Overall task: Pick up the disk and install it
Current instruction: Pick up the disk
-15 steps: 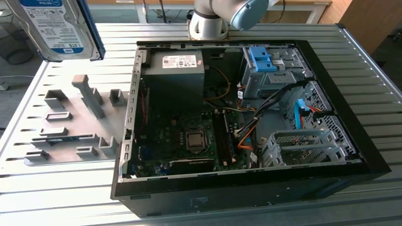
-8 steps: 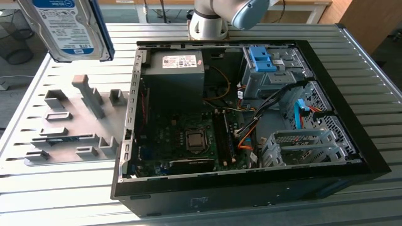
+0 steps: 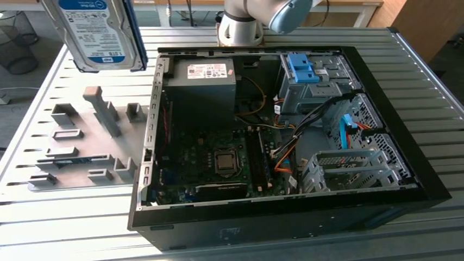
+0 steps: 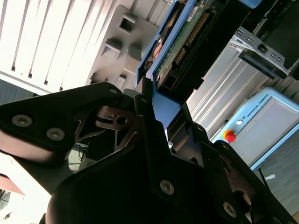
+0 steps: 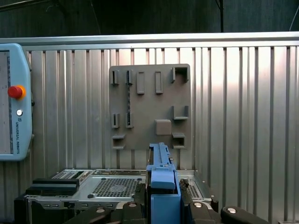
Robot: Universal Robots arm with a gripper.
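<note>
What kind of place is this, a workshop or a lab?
Probably a robotics lab or test cell for computer assembly: a robot arm at a slatted metal table, an opened computer case beside a grey fixture plate, and a teach pendant with a red stop button.

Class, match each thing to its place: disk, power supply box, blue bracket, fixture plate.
Things: 1 disk; 2 power supply box; 3 blue bracket; 4 fixture plate.
Places: A flat on the table, outside the computer case; B inside the case, bearing a white sticker; C clamped in the gripper, off the table; D inside the case, on the exterior view's right of the box.
Pairs: 1-C; 2-B; 3-D; 4-A.
</note>
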